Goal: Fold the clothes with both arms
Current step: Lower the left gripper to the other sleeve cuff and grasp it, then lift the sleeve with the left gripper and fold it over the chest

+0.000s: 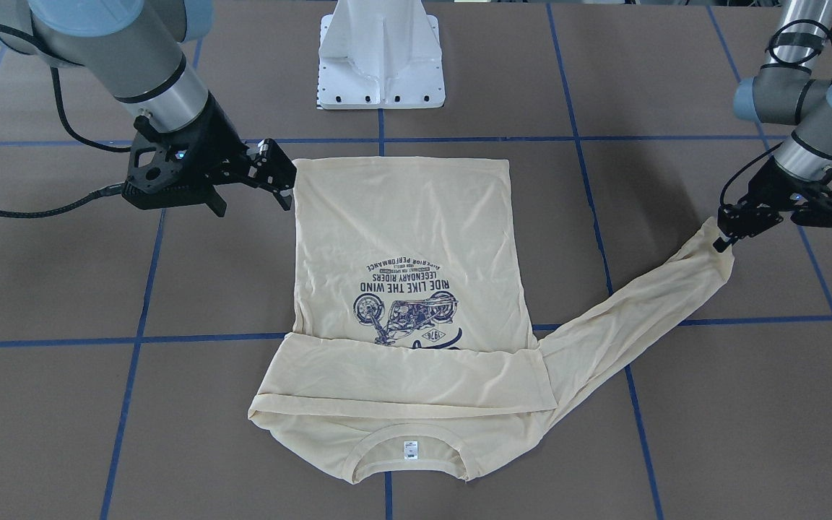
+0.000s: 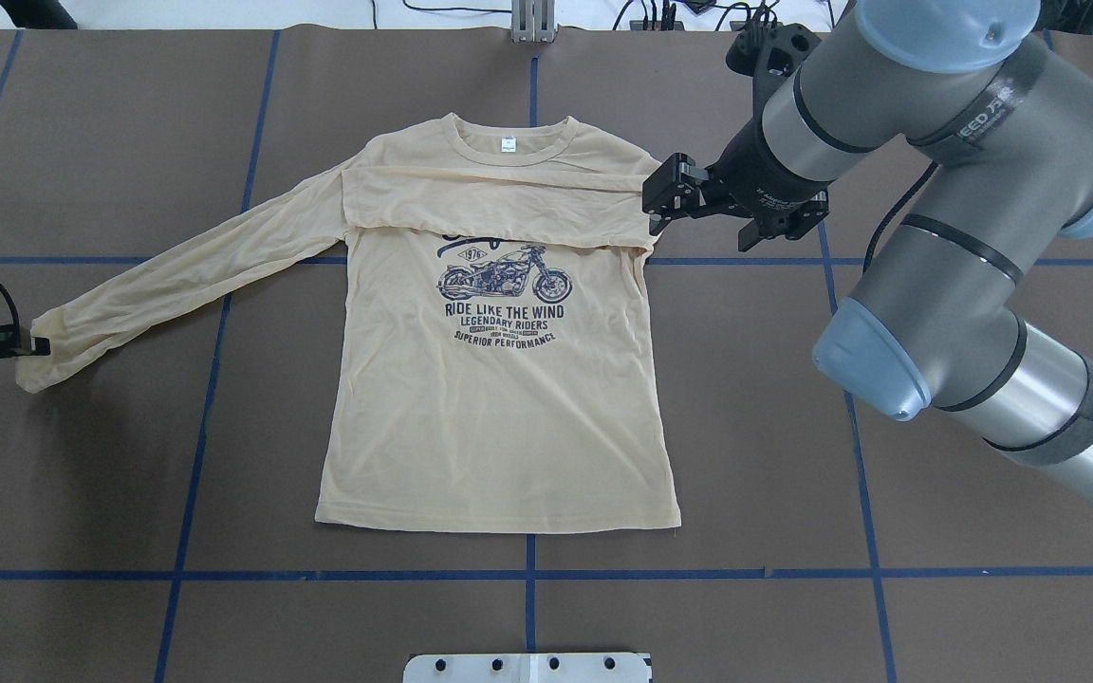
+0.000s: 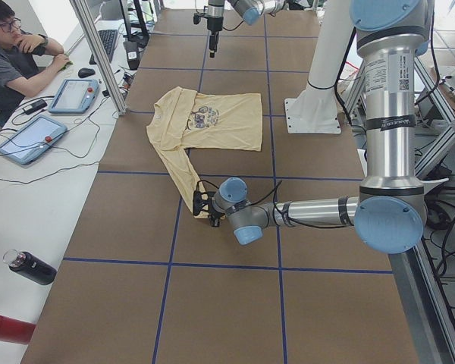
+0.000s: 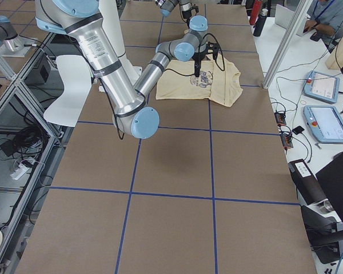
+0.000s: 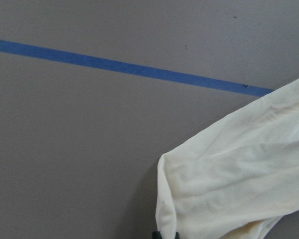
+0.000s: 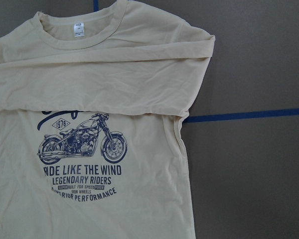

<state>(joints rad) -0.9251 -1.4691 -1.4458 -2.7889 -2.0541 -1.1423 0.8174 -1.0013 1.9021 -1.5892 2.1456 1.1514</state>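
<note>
The cream-yellow shirt (image 2: 499, 417) lies flat and print-up on the brown table, collar and white label (image 2: 507, 144) away from the robot. One sleeve (image 2: 499, 204) is folded across the chest, over the top of the print. The other sleeve (image 2: 176, 275) stretches out sideways. My left gripper (image 2: 29, 343) is shut on that sleeve's cuff (image 1: 712, 249) just above the table; the left wrist view shows the cuff (image 5: 239, 174). My right gripper (image 2: 653, 204) hovers open over the shirt's shoulder edge, holding nothing. From above, its wrist camera looks down on the shirt (image 6: 89, 199).
The white pedestal base (image 1: 381, 65) stands at the robot's side of the table. Blue tape lines (image 2: 527, 573) grid the brown surface. In the exterior left view a seated person (image 3: 15, 68), tablets and bottles (image 3: 30, 267) line a side bench.
</note>
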